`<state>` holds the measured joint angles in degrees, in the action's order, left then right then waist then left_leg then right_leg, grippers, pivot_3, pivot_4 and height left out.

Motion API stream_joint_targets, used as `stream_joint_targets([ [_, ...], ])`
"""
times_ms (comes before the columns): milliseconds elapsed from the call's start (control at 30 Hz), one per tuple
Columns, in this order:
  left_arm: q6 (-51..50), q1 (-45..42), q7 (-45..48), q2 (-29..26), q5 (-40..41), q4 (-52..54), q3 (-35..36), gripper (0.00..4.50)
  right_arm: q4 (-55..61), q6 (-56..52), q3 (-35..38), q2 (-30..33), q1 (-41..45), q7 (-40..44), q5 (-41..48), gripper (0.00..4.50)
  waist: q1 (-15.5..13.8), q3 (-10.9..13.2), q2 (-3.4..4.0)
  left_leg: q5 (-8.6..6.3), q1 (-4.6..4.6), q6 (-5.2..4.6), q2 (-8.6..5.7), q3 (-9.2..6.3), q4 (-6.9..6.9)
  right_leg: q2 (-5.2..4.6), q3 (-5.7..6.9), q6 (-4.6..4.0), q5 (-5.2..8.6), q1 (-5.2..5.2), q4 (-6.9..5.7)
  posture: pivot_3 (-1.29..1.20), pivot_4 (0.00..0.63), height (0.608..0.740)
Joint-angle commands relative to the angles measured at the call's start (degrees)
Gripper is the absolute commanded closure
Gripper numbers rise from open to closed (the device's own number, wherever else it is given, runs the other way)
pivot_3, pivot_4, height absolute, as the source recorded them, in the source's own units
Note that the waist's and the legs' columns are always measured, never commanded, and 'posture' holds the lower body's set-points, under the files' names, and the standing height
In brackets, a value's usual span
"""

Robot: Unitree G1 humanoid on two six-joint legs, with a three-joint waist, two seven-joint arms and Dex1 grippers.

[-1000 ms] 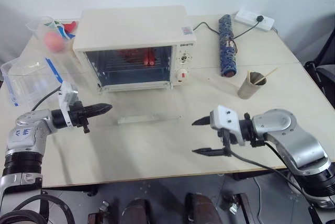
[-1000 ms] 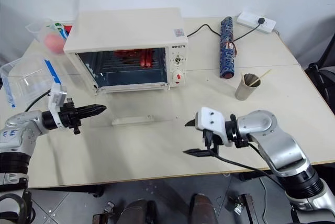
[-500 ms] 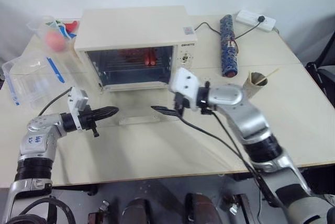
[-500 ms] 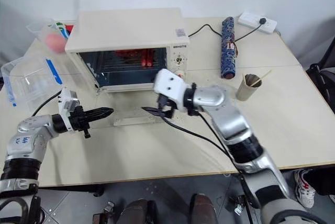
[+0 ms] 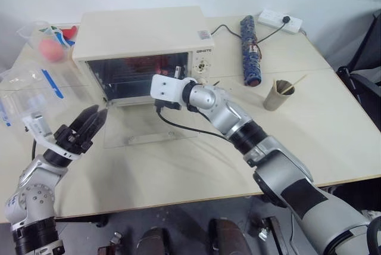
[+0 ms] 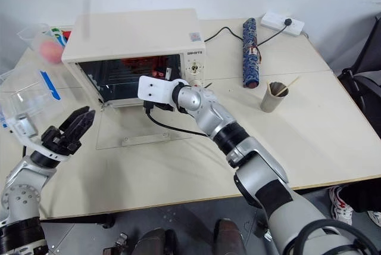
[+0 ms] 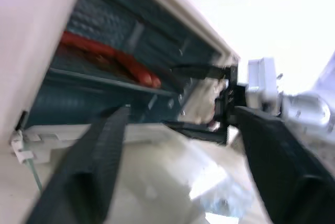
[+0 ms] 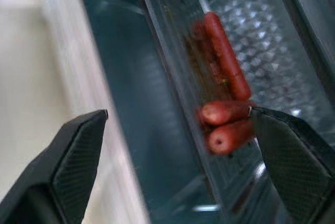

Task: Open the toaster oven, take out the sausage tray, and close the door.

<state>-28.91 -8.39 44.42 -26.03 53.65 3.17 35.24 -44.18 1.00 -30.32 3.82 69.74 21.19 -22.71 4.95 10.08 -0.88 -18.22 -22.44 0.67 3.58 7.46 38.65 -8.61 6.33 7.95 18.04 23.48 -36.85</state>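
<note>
You can see the cream-white boxy toaster oven (image 5: 143,43) standing at the back of the pale surface (image 5: 321,118). Its wide glass door (image 5: 149,125) with the long cream bar handle lies folded down flat in front of the oven, so the oven is open. Inside the oven sits the shallow silver metal tray (image 8: 246,109) with red sausages on it, on a rack partway up. Your right hand (image 8: 178,145) is at the oven's open front, and its two black fingers (image 8: 78,156) are spread wide, one on each side of the sausage ends, not touching them. Your left hand (image 5: 89,125) hangs over the surface to the left of the folded-down door, fingers spread, holding nothing.
</note>
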Motion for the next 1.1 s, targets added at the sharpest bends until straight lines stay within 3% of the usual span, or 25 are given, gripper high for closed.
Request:
stream_joint_targets([
  [33,1.7,1.5,-2.8,0.4,1.1,3.1,2.1,0.02,-5.6,4.7,0.1,-2.6,3.8,-4.0,-2.0,0.0,0.1,0.0,0.0,0.0,0.01,0.01,0.0,0.0,0.0,0.0,0.0,0.0,0.0,0.0,0.0,0.0,0.15,0.74],
  [533,1.3,7.1,-7.0,-0.1,4.1,8.3,2.2,0.02,-21.3,11.2,0.2,-8.9,10.5,-12.8,-7.6,0.0,0.0,0.0,0.01,-0.03,0.0,0.06,0.01,0.02,-0.04,0.02,-0.04,-0.04,0.02,0.0,0.02,0.0,0.15,0.74],
  [667,1.9,7.8,-6.5,-0.9,3.3,8.3,2.1,0.0,-23.3,9.7,0.6,-9.7,11.3,-13.6,-7.8,0.88,0.1,0.0,0.01,-0.03,0.01,0.06,0.02,0.03,-0.06,0.03,-0.04,-0.06,0.03,0.01,0.02,0.0,0.15,0.74],
  [833,6.0,8.7,-4.6,-2.9,-1.6,8.1,1.4,0.0,-24.4,9.5,0.8,-10.2,11.6,-14.3,-7.8,2.58,0.1,0.0,0.02,-0.04,0.01,0.08,0.03,0.04,-0.1,0.04,-0.03,-0.1,0.06,0.03,0.02,0.0,0.15,0.74],
  [1000,5.2,8.6,-4.3,-5.7,-1.1,7.1,2.3,0.0,-25.3,9.3,0.8,-10.5,11.8,-15.5,-8.0,4.32,0.1,0.0,0.02,-0.05,0.01,0.09,0.04,0.09,-0.13,0.04,-0.03,-0.17,0.09,0.06,0.03,0.0,0.15,0.74],
  [1100,5.3,8.0,-4.6,-6.4,-1.4,6.9,1.9,0.0,-25.3,9.5,0.8,-10.6,11.9,-16.1,-8.3,4.48,0.1,0.0,0.02,-0.05,0.02,0.1,0.06,0.09,-0.14,0.05,-0.04,-0.17,0.09,0.07,0.03,0.0,0.15,0.74],
])
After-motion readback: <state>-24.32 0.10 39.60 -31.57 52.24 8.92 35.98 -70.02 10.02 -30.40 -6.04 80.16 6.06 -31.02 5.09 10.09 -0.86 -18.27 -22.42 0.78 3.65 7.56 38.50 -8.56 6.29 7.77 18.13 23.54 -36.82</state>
